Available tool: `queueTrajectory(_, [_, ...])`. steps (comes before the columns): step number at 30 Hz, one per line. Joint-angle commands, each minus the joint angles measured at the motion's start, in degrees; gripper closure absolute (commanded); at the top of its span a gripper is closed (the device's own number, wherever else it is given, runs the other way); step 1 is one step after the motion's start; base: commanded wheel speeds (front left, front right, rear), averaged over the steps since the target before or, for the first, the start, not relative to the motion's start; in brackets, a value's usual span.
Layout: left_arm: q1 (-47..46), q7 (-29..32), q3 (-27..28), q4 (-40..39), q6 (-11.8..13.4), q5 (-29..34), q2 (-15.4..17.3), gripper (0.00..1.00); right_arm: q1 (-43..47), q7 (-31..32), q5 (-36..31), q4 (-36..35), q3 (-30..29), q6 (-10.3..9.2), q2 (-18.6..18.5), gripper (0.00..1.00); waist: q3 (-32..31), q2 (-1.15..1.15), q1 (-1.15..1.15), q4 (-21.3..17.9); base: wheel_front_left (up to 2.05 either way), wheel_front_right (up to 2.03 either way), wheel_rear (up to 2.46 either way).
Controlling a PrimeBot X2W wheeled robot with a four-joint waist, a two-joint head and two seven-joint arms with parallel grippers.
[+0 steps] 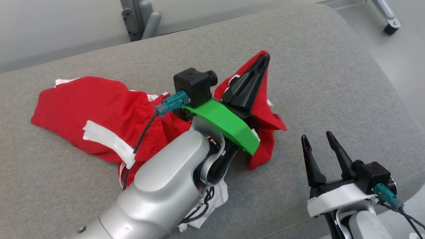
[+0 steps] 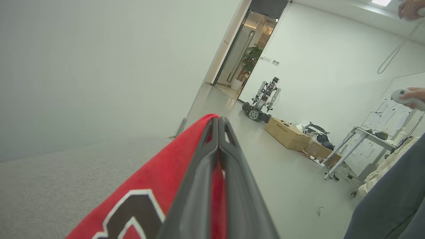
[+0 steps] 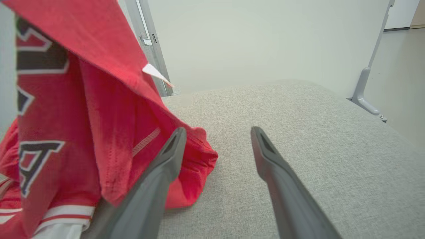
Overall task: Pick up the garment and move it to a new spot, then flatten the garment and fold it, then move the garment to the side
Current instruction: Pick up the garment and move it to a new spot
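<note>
The garment [image 1: 99, 109] is red with white bands and dark lettering, lying crumpled on a grey padded surface [image 1: 332, 83]. My left gripper [image 1: 262, 63] is shut on a peak of the red cloth and holds it lifted above the rest. The left wrist view has the closed fingers [image 2: 232, 186] pinching the garment [image 2: 149, 186]. My right gripper [image 1: 319, 139] stands open at the lower right, a little right of the hanging cloth, with nothing between its fingers. In the right wrist view the raised garment [image 3: 83, 116] hangs left of the open right gripper [image 3: 217, 132].
The grey surface [image 3: 298, 132] curves down at its right and far edges. Metal frame posts [image 1: 141, 18] stand behind it. Across the floor are another robot [image 2: 264, 99], a cardboard box [image 2: 287, 132], a desk [image 2: 362, 139] and a person's hand with a controller [image 2: 410, 98].
</note>
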Motion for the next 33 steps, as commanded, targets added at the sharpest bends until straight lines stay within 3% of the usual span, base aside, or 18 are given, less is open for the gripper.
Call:
queueTrajectory(1, [1.4,-0.5,-0.9,3.7,0.0,-0.3,0.3,1.00,-0.4,-0.2,0.4,-0.1,-0.3,0.00,-0.1,0.00,1.1,0.28,0.00,-2.1,0.00,0.00,0.00])
queueTrajectory(9, [6.6,-1.3,-4.2,22.3,-2.3,1.9,0.3,1.00,0.1,-0.2,0.8,0.1,-1.1,0.00,-0.1,0.00,1.9,0.28,0.00,-1.6,0.00,0.00,0.00])
queueTrajectory(18, [8.1,-1.5,-7.1,27.1,-4.5,1.4,0.3,1.00,-0.8,-0.2,-0.2,0.2,-1.5,0.00,-0.1,0.00,1.7,0.28,0.00,1.1,0.00,0.00,0.00])
queueTrajectory(19, [7.6,-1.5,-7.6,26.9,-4.4,1.4,0.2,0.92,-0.8,-0.2,-0.4,0.2,-1.4,0.00,-0.1,0.00,1.5,0.28,0.00,1.4,0.00,0.00,0.00])
queueTrajectory(20, [5.9,-1.5,-7.9,25.7,-3.6,1.6,0.3,0.00,-0.7,-0.2,-0.6,0.3,-1.5,0.00,-0.1,0.00,1.2,0.28,0.00,1.8,0.00,0.00,0.00])
queueTrajectory(25, [2.8,-1.6,-6.5,19.9,-1.9,3.4,0.7,0.00,0.1,-0.2,-1.1,0.3,-1.8,0.00,-0.1,0.00,0.1,0.28,0.00,2.3,0.00,0.00,0.00])
queueTrajectory(28, [1.7,-1.5,-5.4,16.5,0.4,5.0,3.9,0.00,0.5,-0.2,-1.0,0.1,-2.0,0.00,-0.1,0.00,-0.4,0.28,0.00,2.1,0.00,0.00,0.00])
queueTrajectory(33, [1.9,3.8,-6.0,14.2,4.5,6.4,11.0,0.00,1.4,-0.2,-0.4,0.1,-2.1,0.00,-0.1,0.00,-0.9,0.28,0.00,1.6,0.00,0.00,0.00])
